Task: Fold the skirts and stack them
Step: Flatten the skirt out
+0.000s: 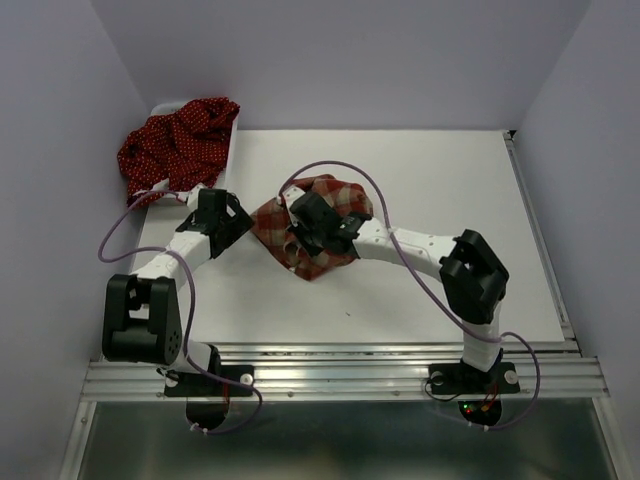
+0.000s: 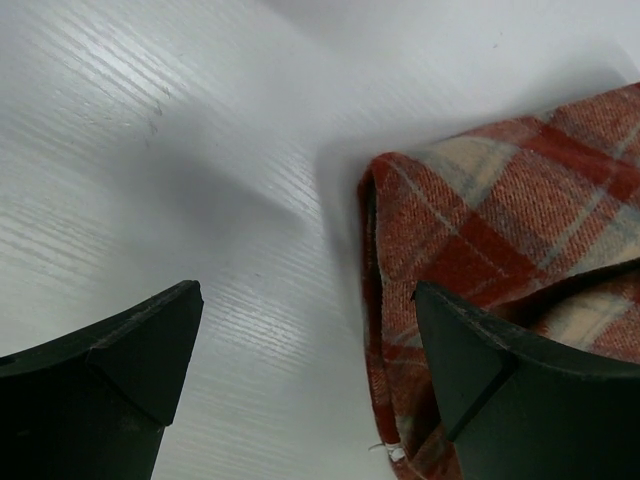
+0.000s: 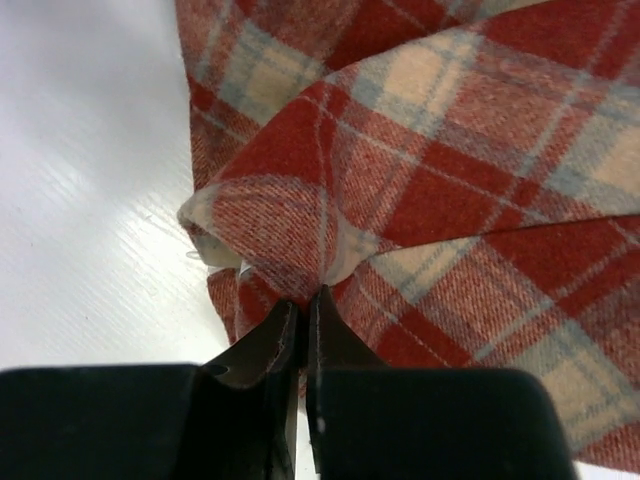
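The red-and-cream plaid check skirt (image 1: 272, 228) (image 2: 500, 200) (image 3: 450, 150) is sitting roughly mid-table on the white tabletop (image 1: 420, 180). It's bunched into a lumpy diamond rather than lying flat. As far as I can tell its longer side runs on a diagonal, from the far-right corner down to a point aimed at the near edge. There's a folded-over flap on top.

The right gripper (image 1: 300, 240) (image 3: 305, 305) has its fingers pinched tight together on a fold of that plaid, right at the cloth's edge. That arm comes up from its base at the near right, has a raised elbow, and its forearm stretches left across the table to the skirt.

The left gripper (image 1: 240, 225) (image 2: 305, 300) is spread wide with nothing in it. It's moving at the skirt's left edge, one finger over bare table and the other over the plaid hem. Its arm bends at the near left and angles up and to the right.

Well apart at the far left corner, the dark red skirts with tiny white dots (image 1: 180, 140) are heaped in a pile spilling over a white basket (image 1: 163, 106).
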### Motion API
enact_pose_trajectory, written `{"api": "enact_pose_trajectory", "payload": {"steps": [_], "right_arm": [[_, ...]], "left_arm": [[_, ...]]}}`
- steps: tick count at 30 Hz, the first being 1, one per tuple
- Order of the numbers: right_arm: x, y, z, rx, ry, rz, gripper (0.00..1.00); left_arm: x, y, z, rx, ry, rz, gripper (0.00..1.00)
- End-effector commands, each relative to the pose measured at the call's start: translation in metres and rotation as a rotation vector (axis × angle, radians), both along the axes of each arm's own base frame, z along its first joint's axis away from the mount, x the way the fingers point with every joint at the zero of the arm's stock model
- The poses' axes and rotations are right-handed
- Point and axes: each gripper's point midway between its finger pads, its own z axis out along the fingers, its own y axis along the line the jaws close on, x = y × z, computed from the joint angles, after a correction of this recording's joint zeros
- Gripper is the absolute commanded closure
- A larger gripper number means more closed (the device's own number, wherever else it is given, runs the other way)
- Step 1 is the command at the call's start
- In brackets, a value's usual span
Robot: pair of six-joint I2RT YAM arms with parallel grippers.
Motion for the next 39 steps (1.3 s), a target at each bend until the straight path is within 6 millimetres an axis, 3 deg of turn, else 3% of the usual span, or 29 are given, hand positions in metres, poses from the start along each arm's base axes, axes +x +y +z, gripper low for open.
{"api": "enact_pose_trajectory", "payload": {"steps": [1,3,5,6,8,11,19,23,29,33,39], "right_arm": [[0.003,-0.021,0.05,0.064,-0.103,-0.111,0.99],[0.003,-0.041,0.07,0.084,-0.145,-0.167,0.99],[0.0,-0.058,0.072,0.088,-0.146,-0.206,0.99],[-0.001,-0.073,0.061,0.076,-0.127,-0.237,0.99],[-0.004,-0.088,0.067,0.1,-0.126,-0.276,0.99],[-0.005,-0.118,0.049,0.122,-0.062,-0.355,0.99],[-0.003,-0.136,0.049,0.167,-0.029,-0.419,0.99],[0.014,-0.167,0.043,0.187,-0.005,-0.538,0.99],[0.021,-0.189,0.041,0.218,0.023,-0.593,0.99],[0.021,-0.191,0.041,0.216,0.025,-0.584,0.99],[0.022,-0.192,0.038,0.215,0.035,-0.583,0.99]], "left_arm": [[0.019,-0.009,0.009,-0.027,-0.051,-0.046,0.01],[0.018,-0.013,0.002,-0.04,-0.035,-0.064,0.01],[0.019,-0.017,-0.001,-0.054,-0.038,-0.082,0.01],[0.019,-0.02,-0.005,-0.063,-0.034,-0.092,0.01],[0.015,-0.033,-0.009,-0.104,-0.023,-0.142,0.01],[0.01,-0.051,-0.014,-0.141,-0.033,-0.197,0.01],[-0.02,-0.088,-0.029,-0.205,-0.005,-0.32,0.06],[-0.05,-0.095,-0.039,-0.236,0.03,-0.322,0.06],[-0.076,-0.115,-0.035,-0.261,0.005,-0.376,0.06],[-0.078,-0.12,-0.042,-0.259,0.005,-0.377,0.06],[-0.068,-0.135,-0.051,-0.249,0.029,-0.42,0.21]]}}
